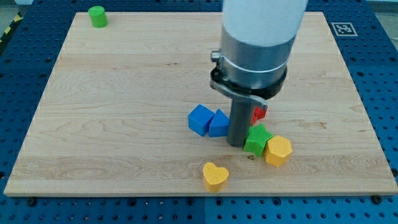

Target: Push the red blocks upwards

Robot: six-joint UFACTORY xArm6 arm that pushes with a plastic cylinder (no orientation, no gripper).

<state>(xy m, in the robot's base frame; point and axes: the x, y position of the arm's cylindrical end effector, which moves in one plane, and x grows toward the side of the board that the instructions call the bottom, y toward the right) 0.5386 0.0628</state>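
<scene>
Jaws none: rod tip [237, 144] down between blue block [219, 123] and green block [256, 139]; red block [260, 112] behind.

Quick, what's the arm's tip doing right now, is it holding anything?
My tip: no fingers, holds nothing; beside the green block, below the partly hidden red block.

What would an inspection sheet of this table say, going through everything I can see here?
Surface: wooden board on a blue perforated bench.
Job's things: one red block, mostly hidden behind the rod; shape unclear.
Clutter: blue cube touching blue block; green block against yellow block; yellow heart alone; green cylinder at the view's top left.
Grippers: none; my tip sits between the blue block and the green block, below the red block.
Cables: nothing seen.
Surroundings: marker tag.
</scene>
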